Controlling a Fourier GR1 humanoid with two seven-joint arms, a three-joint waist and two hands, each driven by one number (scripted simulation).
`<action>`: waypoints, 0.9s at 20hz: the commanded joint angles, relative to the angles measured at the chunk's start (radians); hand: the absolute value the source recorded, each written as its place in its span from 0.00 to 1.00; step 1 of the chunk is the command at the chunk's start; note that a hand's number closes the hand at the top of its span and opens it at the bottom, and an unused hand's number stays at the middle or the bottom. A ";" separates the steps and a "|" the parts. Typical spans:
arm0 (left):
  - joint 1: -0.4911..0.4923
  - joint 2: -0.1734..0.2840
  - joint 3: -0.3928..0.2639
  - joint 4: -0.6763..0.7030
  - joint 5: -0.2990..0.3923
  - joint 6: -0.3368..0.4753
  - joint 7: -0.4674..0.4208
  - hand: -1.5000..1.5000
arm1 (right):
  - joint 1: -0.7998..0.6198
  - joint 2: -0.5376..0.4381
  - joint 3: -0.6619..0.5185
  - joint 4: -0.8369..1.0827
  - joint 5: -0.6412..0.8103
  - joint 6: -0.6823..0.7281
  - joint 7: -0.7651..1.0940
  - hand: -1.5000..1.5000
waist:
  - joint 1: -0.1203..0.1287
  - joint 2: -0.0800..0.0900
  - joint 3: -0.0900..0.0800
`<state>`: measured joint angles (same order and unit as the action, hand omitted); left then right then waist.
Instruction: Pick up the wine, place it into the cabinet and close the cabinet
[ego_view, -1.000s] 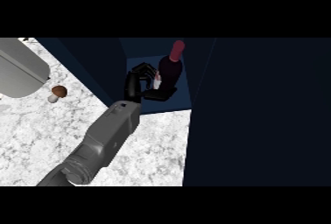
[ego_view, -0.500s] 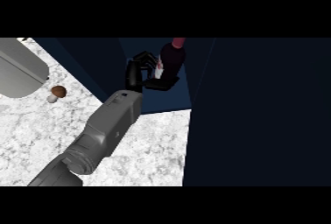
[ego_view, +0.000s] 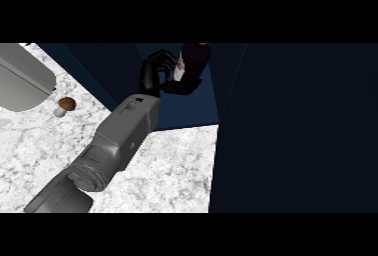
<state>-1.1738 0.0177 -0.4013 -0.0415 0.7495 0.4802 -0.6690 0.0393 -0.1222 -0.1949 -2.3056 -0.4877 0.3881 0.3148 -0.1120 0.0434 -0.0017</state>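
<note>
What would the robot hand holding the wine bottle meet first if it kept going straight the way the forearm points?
Probably nothing soon: the robot hand, curled round the wine bottle, points up the view into the dark open cabinet. No shelf item shows ahead; the back wall is too dark to place.

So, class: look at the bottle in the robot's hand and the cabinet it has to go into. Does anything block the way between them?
Nothing visible does. The left hand is curled round the wine bottle, which is already at the dark cabinet opening. The small mushroom lies off to the side on the counter, out of the path.
</note>
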 joint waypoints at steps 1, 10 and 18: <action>-0.029 0.015 0.002 0.017 -0.008 -0.012 0.012 1.00 | -0.005 0.006 0.000 0.008 0.016 -0.005 -0.007 0.00 | 0.014 -0.004 0.000; -0.024 0.044 -0.024 0.041 -0.042 0.071 0.021 0.00 | -0.030 -0.004 0.006 0.008 0.020 0.000 -0.006 0.00 | -0.004 0.012 0.000; 0.004 0.051 -0.048 0.041 -0.074 0.106 0.081 0.00 | -0.013 -0.008 0.001 0.002 0.001 0.006 0.001 0.00 | -0.010 0.011 0.000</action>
<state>-1.2003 0.0621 -0.4406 -0.0009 0.6876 0.5753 -0.5855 0.0249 -0.1317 -0.1943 -2.3087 -0.4864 0.3919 0.3177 -0.1241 0.0520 -0.0014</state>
